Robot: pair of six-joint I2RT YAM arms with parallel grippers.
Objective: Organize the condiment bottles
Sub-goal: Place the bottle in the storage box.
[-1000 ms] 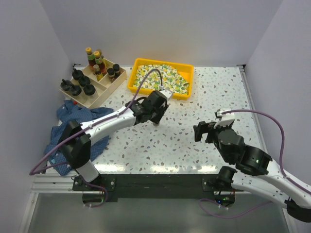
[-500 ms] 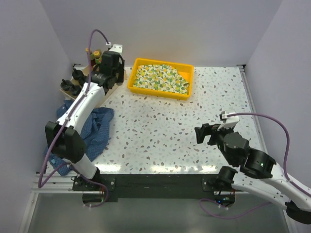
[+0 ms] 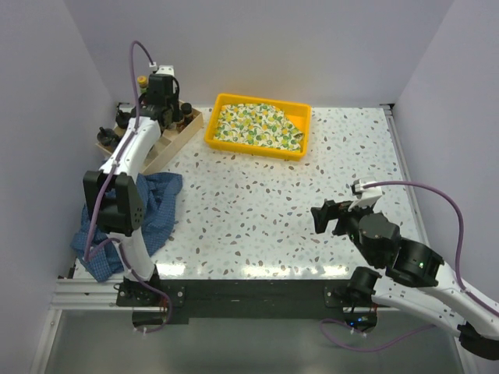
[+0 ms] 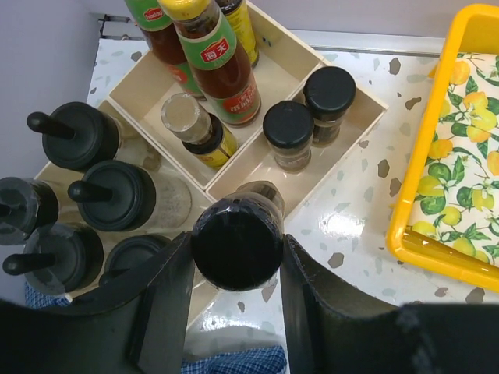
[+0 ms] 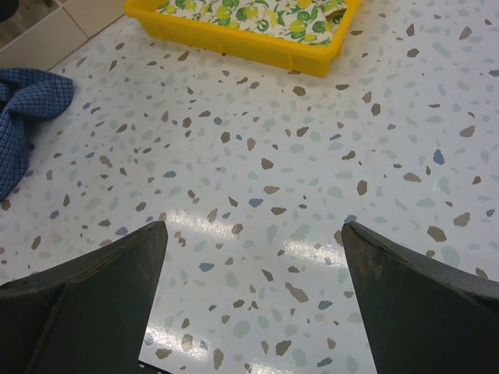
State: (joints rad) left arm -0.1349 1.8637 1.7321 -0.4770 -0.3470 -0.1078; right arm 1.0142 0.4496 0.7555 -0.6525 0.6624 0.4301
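Black plastic capped the brown spice jar [image 4: 238,243] that the left jaws gripped, one finger on each side of the lid. That hold kept it upright over the pale wooden divided box [image 4: 360,118]. It hung at the open end of the box's compartment where two matching dark-capped jars [image 4: 288,132] already stood in a row. I judged it was being lined up as the third of that set. Whether its base had reached the box floor could not be told. The box was sorted by kind. Clear squat bottles with black knobbed caps [image 4: 78,136] were crowded in the section on the far side of the box from the yellow tray [image 4: 417,199]. Tall red sauce bottles [image 4: 218,62] and a small yellow bottle [image 4: 196,131] filled the middle section. The tray, lined with lemon-print cloth, sat on the speckled bench [image 5: 265,164] just beside the box's spice-jar side. A blue checked cloth [image 3: 156,199] lay near the box's front. The right jaws stood wide and empty over bare bench, well apart from the box and leaving the left arm room to work.
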